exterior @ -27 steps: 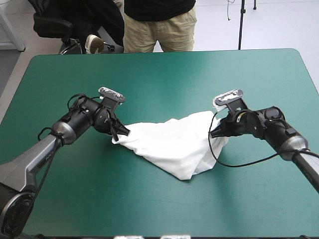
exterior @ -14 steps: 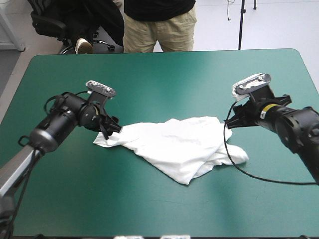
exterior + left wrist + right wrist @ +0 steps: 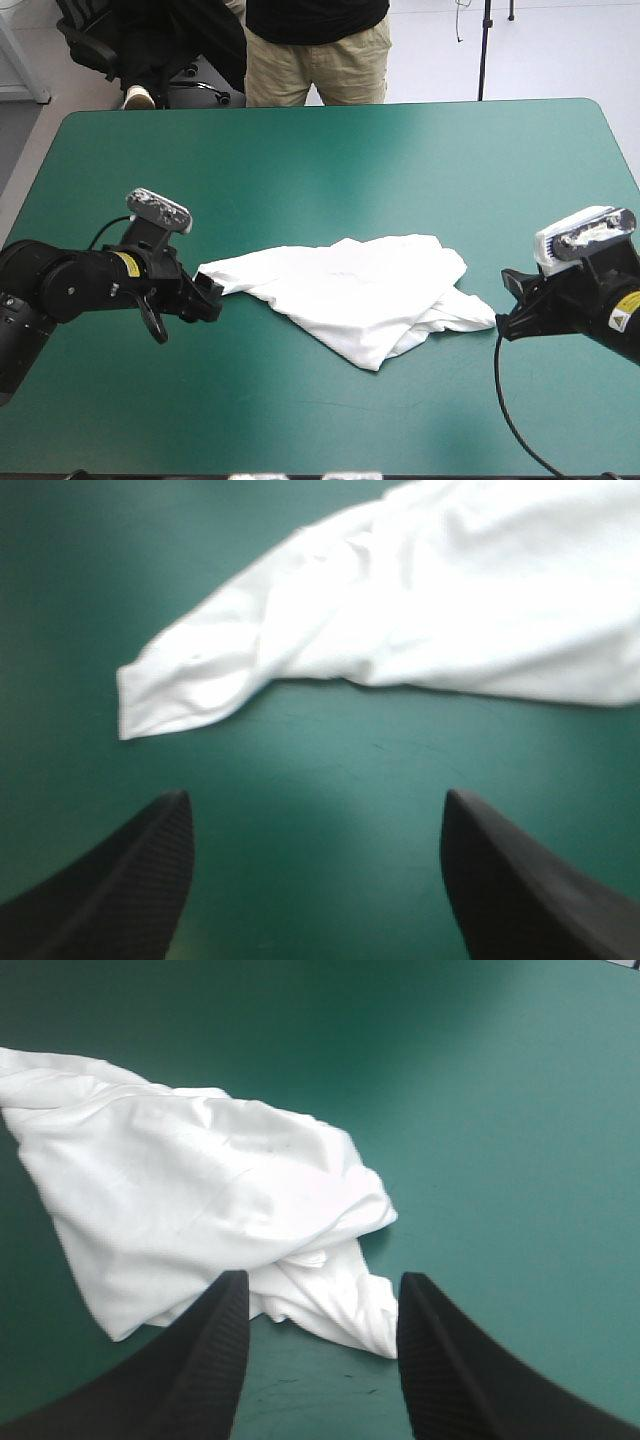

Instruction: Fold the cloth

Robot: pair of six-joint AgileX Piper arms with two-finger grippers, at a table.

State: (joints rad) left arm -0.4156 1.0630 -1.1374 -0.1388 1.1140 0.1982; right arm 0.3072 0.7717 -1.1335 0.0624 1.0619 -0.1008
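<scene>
T-shirt (image 3: 350, 295): white, crumpled, loosely folded heap lying at the middle of the teal-green counter (image 3: 300, 160). Left gripper (image 3: 212, 298): fingers (image 3: 130, 880) spread wide, empty, raised well above the counter near the shirt's left end. Right gripper (image 3: 506, 305): fingers parted, empty, raised well above the counter off its right end.

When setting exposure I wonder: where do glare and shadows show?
High view: pale sheen on the teal-green cover's far half, thin shadow along the T-shirt's near edge. Left wrist view: T-shirt glares white, dark shadow under it. Right wrist view: shadow beneath its folds.
</scene>
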